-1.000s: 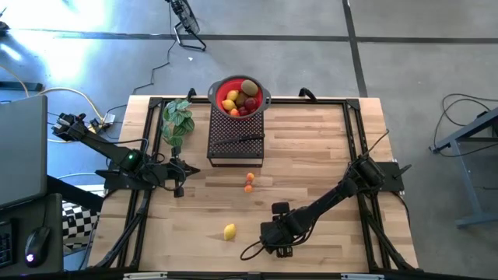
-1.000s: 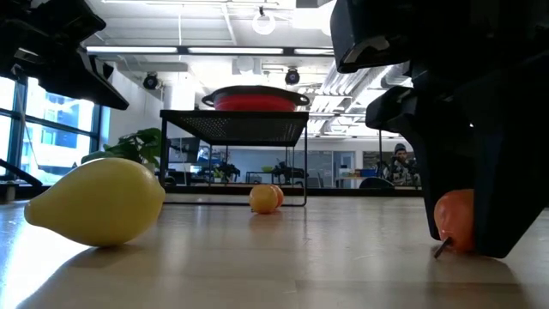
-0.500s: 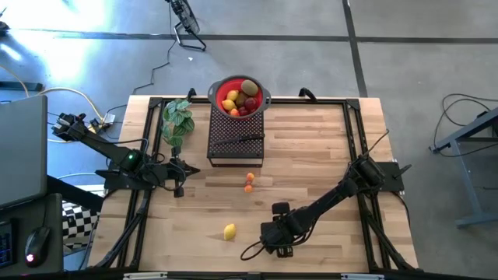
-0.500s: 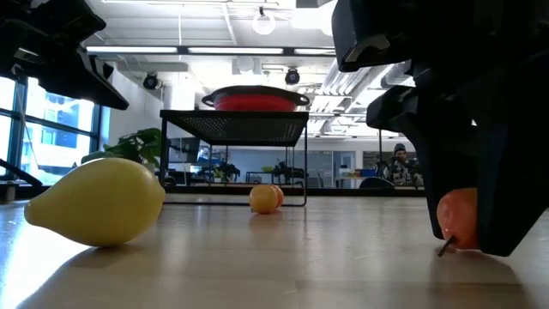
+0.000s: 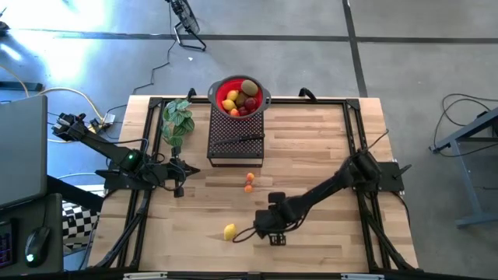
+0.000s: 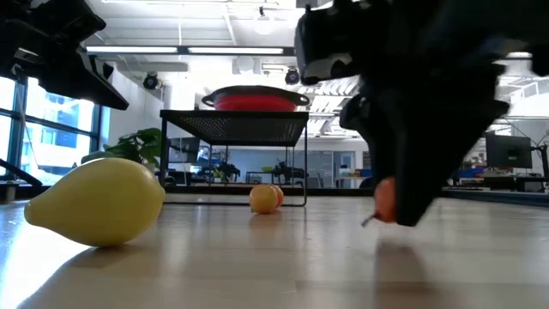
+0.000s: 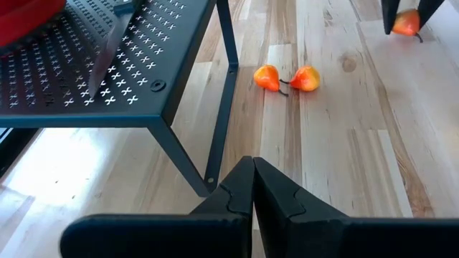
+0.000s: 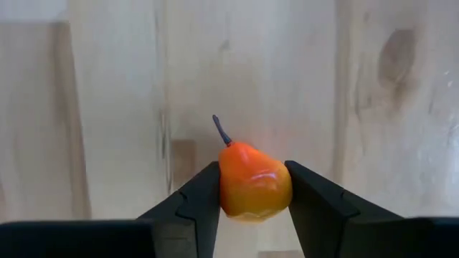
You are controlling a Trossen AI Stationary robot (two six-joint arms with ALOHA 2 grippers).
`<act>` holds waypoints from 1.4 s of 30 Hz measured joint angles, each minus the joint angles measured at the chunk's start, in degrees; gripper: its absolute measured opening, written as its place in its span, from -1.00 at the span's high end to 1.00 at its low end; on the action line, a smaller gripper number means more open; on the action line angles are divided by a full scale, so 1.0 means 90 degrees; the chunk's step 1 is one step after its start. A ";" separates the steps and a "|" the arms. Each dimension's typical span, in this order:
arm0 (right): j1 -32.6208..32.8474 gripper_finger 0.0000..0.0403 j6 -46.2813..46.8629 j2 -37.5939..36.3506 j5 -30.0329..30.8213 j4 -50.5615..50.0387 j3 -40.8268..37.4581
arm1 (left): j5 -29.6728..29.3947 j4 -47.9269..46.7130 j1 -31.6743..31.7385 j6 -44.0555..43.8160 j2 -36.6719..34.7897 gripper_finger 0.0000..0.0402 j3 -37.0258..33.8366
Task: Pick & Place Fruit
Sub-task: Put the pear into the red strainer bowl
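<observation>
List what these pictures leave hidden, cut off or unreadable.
- High view: the orange fruit is hidden under the right tool.
- Low view: the right arm covers most of that fruit, so contact with the table cannot be judged.
- Low view: the red bowl shows only its rim; its contents are hidden.
- Left wrist view: the picture's edge cuts off the stand and bowl.

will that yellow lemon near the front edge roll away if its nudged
Probably a wobble rather than a straight roll: the lemon is egg-shaped with a pointed end and lies on its side. Its smooth skin and toy-like look suggest it is light, so it may skid on the table.
</observation>
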 joint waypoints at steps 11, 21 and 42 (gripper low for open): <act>-0.0449 0.32 -0.0634 -0.0784 0.0185 -0.0150 0.0001 | 0.0000 -0.0303 0.0000 -0.0001 0.0002 0.98 -0.0002; -0.1226 0.32 -0.1694 -0.1920 0.0851 -0.0019 0.0001 | 0.0000 -0.0372 0.0000 -0.0002 -0.0001 0.98 -0.0002; -0.3358 0.32 -0.4394 -0.2876 0.1711 0.1697 0.0001 | -0.0380 0.0664 0.0000 -0.0003 0.0004 0.98 -0.0002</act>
